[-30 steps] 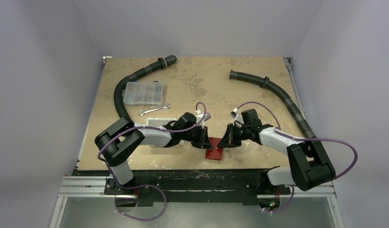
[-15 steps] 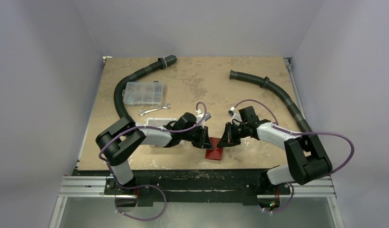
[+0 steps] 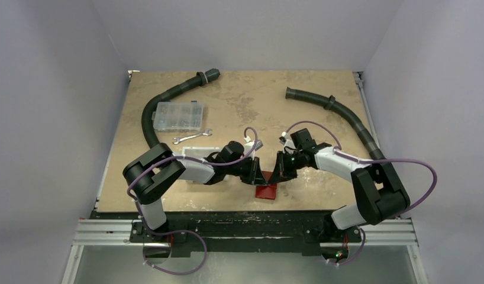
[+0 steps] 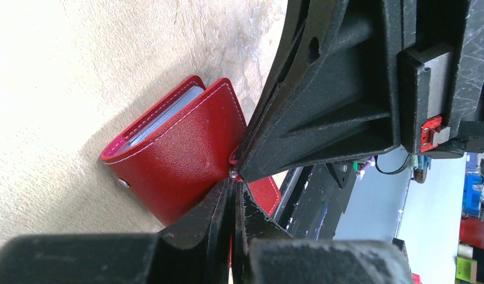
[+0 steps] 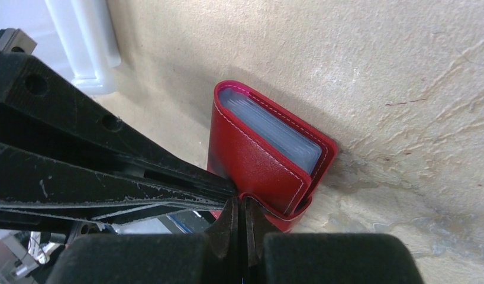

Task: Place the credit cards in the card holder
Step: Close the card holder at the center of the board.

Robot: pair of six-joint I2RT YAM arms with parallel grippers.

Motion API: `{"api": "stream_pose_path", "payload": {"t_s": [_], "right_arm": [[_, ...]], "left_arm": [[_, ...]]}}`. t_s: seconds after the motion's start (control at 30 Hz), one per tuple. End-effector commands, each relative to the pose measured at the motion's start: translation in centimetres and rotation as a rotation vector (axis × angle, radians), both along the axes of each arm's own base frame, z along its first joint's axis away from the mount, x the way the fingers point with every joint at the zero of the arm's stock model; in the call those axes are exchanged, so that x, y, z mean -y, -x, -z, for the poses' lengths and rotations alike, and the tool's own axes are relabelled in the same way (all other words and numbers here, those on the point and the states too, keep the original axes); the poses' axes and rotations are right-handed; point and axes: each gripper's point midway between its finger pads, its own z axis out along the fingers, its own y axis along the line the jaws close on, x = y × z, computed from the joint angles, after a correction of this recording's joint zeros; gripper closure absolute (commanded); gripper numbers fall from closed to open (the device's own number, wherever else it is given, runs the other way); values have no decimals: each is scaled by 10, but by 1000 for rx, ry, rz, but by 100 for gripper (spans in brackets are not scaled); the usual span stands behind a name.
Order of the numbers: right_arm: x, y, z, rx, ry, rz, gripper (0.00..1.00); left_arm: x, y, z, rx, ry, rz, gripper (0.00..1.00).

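Leather, red and folded, sits between my two sets of jaws: the card holder [image 3: 266, 190] rests on the surface [image 3: 245, 100] close to its near edge, about midway between my arms.

My right jaws come in from the right, pressed together with only a hairline between them. They pinch a thin red edge at the holder's lower corner, where the cover curls round. My left jaws reach in from the other side, likewise drawn tight, and their tips meet at the same corner, almost nose to nose with the right ones. From my left wrist it looks as though they nip the red cover too, though the contact itself is half hidden by my own fingers.

The holder is folded shut around its own clear plastic card sleeves. Their pale grey-blue edges show in the open side, framed by white stitching.

Behind my left arm a white bin [image 3: 196, 152] stands on the surface. Farther back lie a wrench [image 3: 191, 137] and a clear compartment box [image 3: 179, 116]. Two black hoses [image 3: 340, 112] curve along the far left and right, well apart from the holder.
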Motion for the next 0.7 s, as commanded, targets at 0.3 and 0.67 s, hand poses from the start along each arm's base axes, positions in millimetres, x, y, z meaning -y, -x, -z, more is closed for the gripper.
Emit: {"api": "stream_pose_path", "payload": {"t_s": [0.3, 0.67], "right_arm": [[27, 13, 57, -46, 304, 72, 100], [34, 5, 55, -21, 382, 58, 100]], "left_arm": [[-32, 6, 5, 65, -147, -51, 87], [-43, 11, 34, 39, -236, -37, 100]]}}
